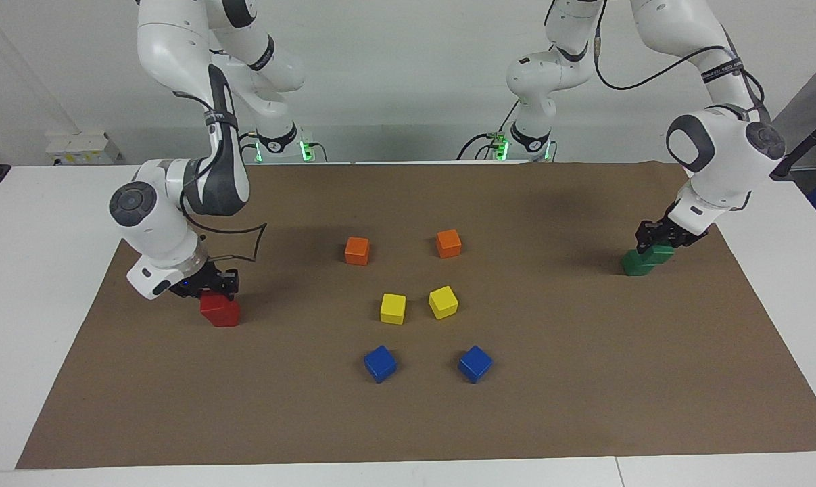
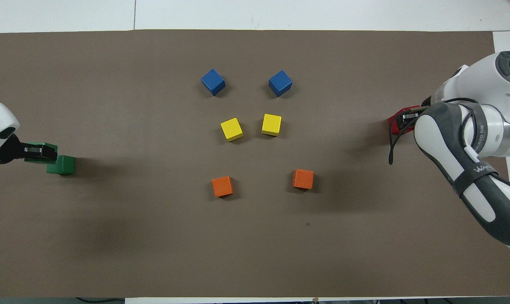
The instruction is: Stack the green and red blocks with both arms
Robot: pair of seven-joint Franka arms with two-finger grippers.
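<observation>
Green on green is what I read in the facing view: my left gripper (image 1: 666,238) pinches the upper green block (image 1: 659,253), which is still in the air, askew above the lower green block (image 1: 636,264) at the left arm's end of the brown mat (image 1: 583,406). I judge it is placing it, since the two overlap only partly. At the right arm's end, my right gripper (image 1: 211,284) is down on the red blocks (image 1: 220,310); they look like one on another, though I cannot tell whether the jaws grip or have let go. Orange cubes (image 1: 357,250), yellow cubes (image 1: 393,308) and blue cubes (image 1: 380,363) sit untouched mid-mat.

From overhead, the offset is plainer: the held green block projects beside the lower one. Red is mostly hidden under the right wrist, only an edge showing.
</observation>
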